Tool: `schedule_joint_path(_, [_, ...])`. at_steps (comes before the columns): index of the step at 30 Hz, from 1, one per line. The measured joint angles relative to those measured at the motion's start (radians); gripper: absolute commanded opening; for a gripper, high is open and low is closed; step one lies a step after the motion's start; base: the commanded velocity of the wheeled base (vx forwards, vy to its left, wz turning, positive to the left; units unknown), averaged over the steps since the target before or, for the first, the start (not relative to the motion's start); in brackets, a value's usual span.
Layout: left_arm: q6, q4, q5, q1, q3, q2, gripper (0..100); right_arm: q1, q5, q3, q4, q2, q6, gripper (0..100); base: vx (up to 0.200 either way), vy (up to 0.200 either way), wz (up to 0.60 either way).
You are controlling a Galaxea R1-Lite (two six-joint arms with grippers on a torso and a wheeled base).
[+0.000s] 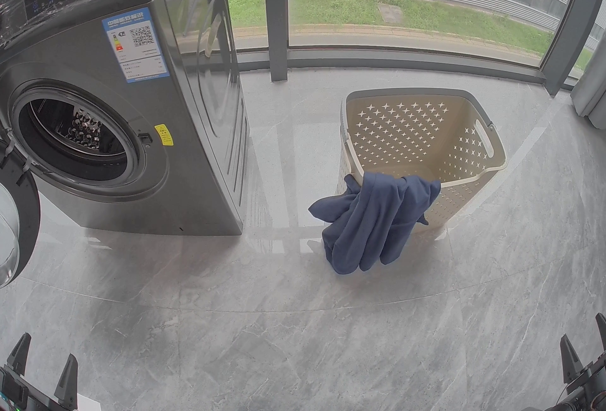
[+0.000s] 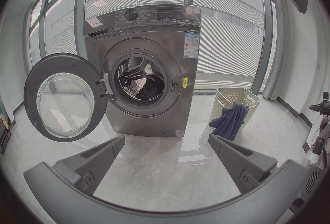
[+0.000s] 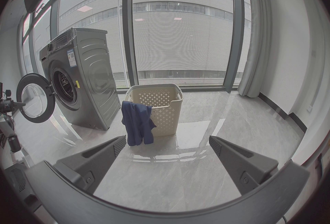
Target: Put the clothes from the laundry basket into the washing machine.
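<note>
A dark blue garment (image 1: 372, 220) (image 2: 231, 120) (image 3: 136, 123) hangs over the near rim of the cream laundry basket (image 1: 435, 134) (image 2: 229, 96) (image 3: 161, 104), which stands on the floor right of the grey washing machine (image 1: 151, 134) (image 2: 151, 76) (image 3: 89, 80). The machine's round door (image 2: 65, 97) (image 3: 34, 97) is swung wide and its drum (image 1: 79, 137) holds dark cloth (image 2: 144, 87). My left gripper (image 1: 43, 365) (image 2: 166, 142) sits low at the near left, open and empty. At the near right my right gripper (image 1: 584, 343) (image 3: 166, 142) is open and empty too, well short of the basket.
A grey tiled floor (image 1: 303, 330) spreads between me and the basket. A tall window wall (image 1: 404, 2) runs behind the machine and basket. A grey curtain (image 1: 590, 90) (image 3: 257, 28) hangs at the far right.
</note>
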Motion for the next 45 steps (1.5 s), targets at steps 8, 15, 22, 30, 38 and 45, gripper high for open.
schedule_joint_path(8, [-0.002,-0.001,0.001,0.001,0.000,0.000,100,0.000,0.000,0.000,0.000,0.000,0.000,100,0.000,-0.125,-0.07])
schedule_joint_path(15, [-0.001,0.000,0.000,0.000,0.000,0.000,100,0.000,0.000,0.000,0.000,0.000,0.000,100,0.000,-0.029,0.00])
schedule_joint_path(22, [-0.005,-0.001,-0.001,0.000,0.000,0.000,100,0.000,0.000,0.000,0.000,0.000,0.000,100,0.029,0.000,0.00])
schedule_joint_path(30, [0.000,0.000,0.000,0.000,0.000,0.000,100,0.000,0.000,0.000,0.000,0.000,0.000,100,0.125,0.000,0.00])
schedule_joint_path(38, [-0.001,-0.001,-0.001,0.000,0.000,0.000,100,0.001,0.000,0.000,0.000,0.000,0.000,100,0.000,-0.050,0.00])
schedule_joint_path(45, [0.002,-0.002,-0.003,0.000,0.000,0.000,100,0.001,0.000,0.000,0.000,0.000,0.000,100,0.000,-0.200,0.00])
